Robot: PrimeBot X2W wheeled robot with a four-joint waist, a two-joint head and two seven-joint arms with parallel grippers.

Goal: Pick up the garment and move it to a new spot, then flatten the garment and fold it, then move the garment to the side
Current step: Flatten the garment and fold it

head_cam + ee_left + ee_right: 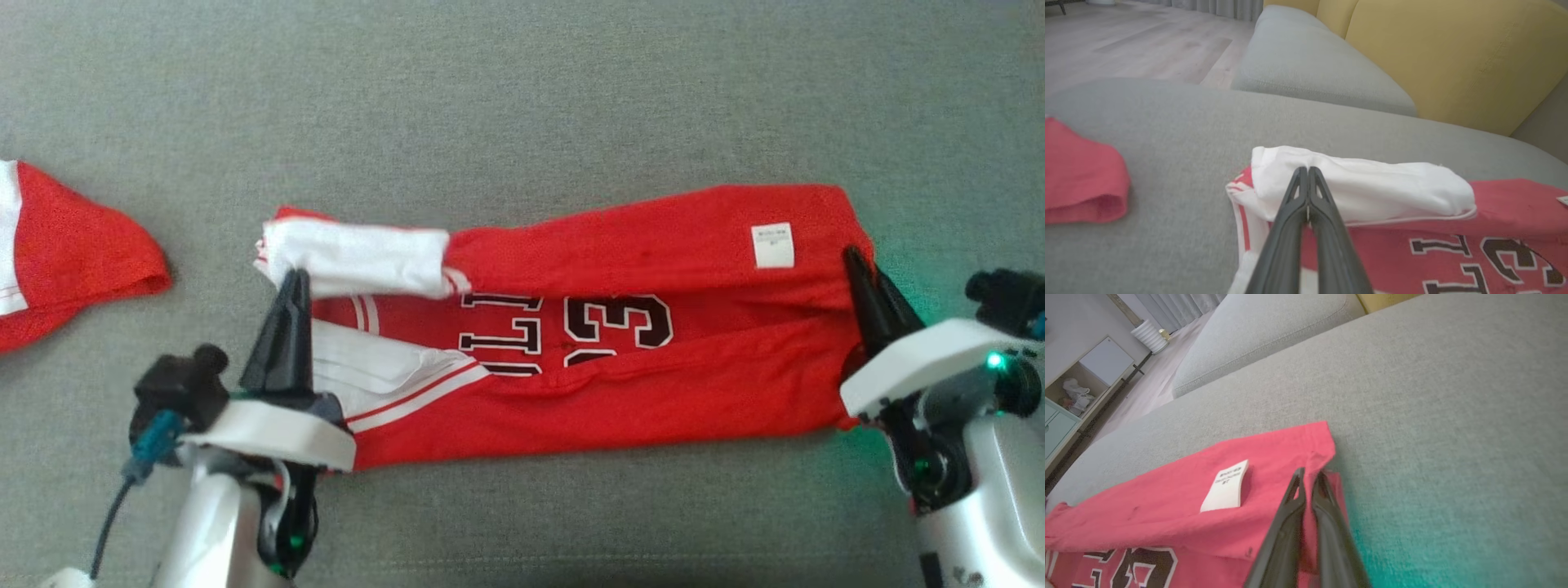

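Jaws on the left gripper (295, 275) are pressed together, tips over the white sleeve (359, 257) at its end of the garment (653, 245). Whether cloth is nipped between them I cannot tell. The right gripper (861, 261) is all but closed, with red cloth showing in the slit at its tips, so it looks clamped on the hem just beside the white label (772, 245). Between the two tools the garment lies stretched on the grey cushion (522, 98). The long side beyond the tips is turned in and the wrist side is partly so, so the lengthwise fold seems in hand. To do it well, I judge both arms should travel together and level, keep the cloth taut, lay edge to edge, and let go only once it is flat. A second red piece (73, 245) lies well outside the left gripper; steer clear of it.
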